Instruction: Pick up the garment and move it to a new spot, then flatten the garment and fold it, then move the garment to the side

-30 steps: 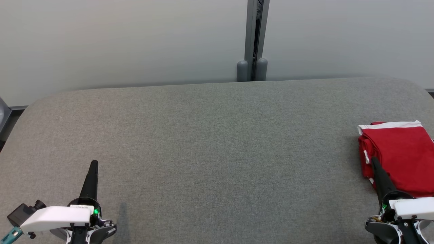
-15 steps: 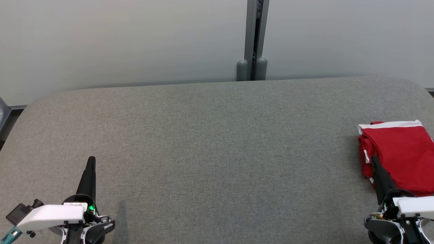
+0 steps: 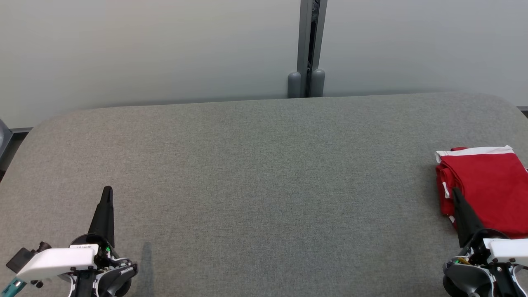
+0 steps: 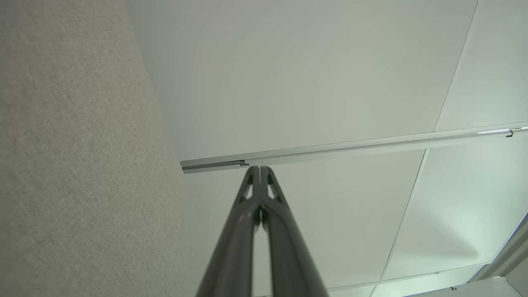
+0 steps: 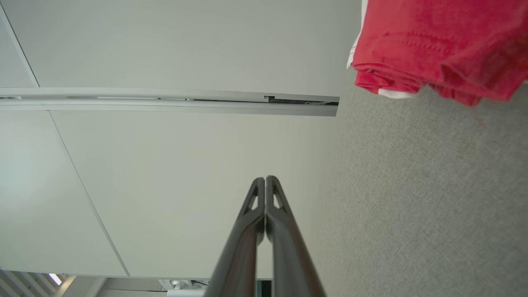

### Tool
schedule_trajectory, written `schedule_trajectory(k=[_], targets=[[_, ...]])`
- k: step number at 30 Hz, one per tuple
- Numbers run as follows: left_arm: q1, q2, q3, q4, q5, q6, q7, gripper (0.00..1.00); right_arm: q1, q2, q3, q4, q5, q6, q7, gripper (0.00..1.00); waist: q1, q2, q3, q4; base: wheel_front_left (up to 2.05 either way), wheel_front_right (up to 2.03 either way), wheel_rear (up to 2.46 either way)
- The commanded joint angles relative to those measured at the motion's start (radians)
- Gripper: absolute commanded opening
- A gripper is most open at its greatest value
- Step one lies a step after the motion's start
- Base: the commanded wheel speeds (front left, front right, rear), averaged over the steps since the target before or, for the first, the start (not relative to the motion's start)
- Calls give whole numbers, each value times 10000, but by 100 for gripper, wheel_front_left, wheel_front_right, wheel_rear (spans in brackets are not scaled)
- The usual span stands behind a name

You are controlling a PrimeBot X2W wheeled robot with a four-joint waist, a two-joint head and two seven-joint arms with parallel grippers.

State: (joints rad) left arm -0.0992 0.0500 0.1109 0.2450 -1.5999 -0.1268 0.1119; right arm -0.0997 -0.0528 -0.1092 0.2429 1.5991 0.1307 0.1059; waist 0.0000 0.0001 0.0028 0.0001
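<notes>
Garment (image 3: pixel 493 181), folded, lies at table (image 3: pixel 264 165) edge near the clenched empty right gripper (image 3: pixel 455 191); left gripper (image 3: pixel 107 189) clenched too.

Table (image 3: pixel 264 165) mid & left open for passing; folded garment (image 3: pixel 491 185) blocks right edge, wall (image 3: pixel 144 49) shuts the back.

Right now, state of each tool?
Left tool: closed, holding nothing.
Right tool: closed, holding nothing; folded red garment lies beside it, ungripped.
</notes>
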Motion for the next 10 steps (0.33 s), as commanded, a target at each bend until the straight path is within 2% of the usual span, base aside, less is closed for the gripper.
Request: schedule_trajectory(k=[1, 10], targets=[[-165, 7, 85, 20, -170, -72, 57, 0, -140, -2, -38, 47, 210, 0, 101, 0, 0, -1, 3, -1, 0, 0, 0], [-140, 8, 77, 17, -133, -72, 58, 0, -131, -3, -38, 43, 170, 0, 81, 0, 0, -1, 3, -1, 0, 0, 0]])
